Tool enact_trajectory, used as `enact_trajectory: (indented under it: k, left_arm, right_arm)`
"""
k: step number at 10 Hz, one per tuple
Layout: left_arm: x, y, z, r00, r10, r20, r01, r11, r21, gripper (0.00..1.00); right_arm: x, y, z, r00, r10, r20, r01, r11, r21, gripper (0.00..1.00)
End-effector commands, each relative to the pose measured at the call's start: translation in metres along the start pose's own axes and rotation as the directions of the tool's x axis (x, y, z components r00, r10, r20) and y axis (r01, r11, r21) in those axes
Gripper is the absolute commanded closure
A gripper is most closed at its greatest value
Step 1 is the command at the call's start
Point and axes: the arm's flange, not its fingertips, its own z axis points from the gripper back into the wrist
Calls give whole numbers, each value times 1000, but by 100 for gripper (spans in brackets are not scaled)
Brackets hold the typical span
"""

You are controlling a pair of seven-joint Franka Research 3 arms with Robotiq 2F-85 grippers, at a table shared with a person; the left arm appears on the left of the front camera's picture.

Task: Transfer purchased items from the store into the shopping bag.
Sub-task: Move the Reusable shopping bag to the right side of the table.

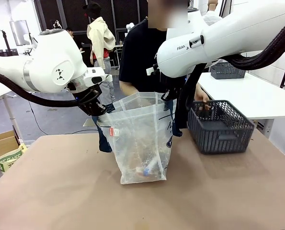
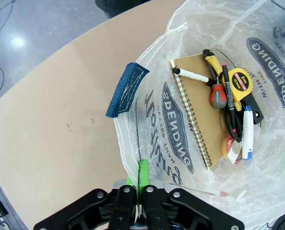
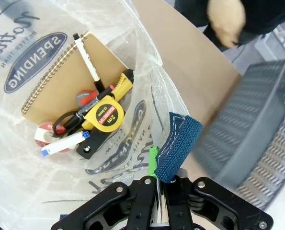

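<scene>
Bag (image 1: 141,139) stood mid-bench (image 1: 61,191), left hand (image 2: 141,176) and right hand (image 3: 157,165) each pinching its rim. Just right of it sat the basket (image 1: 221,128), a person's hand (image 1: 202,102) at its far rim.

Left arm (image 1: 51,69) comes in from the desk's (image 1: 56,191) left edge, wrist tipped down, left gripper (image 2: 141,167) pinched closed on the shopping bag (image 1: 140,139) rim. Right arm (image 1: 228,33) reaches in from the right edge, right gripper (image 3: 157,163) clamped on the opposite rim. 2 grippers at similar height above the desk.
</scene>
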Motion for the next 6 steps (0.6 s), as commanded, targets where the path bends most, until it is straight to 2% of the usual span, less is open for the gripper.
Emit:
enact_trajectory:
  k: [1,6]
  left_arm:
    - [0,0,0,1000,0,0,0,1000,0,100]
    - [12,-17,10,999,-17,49,17,1000,-5,100]
  right_arm:
    - [0,0,0,1000,0,0,0,1000,0,100]
    - [13,21,1,999,-52,-6,51,998,-33,100]
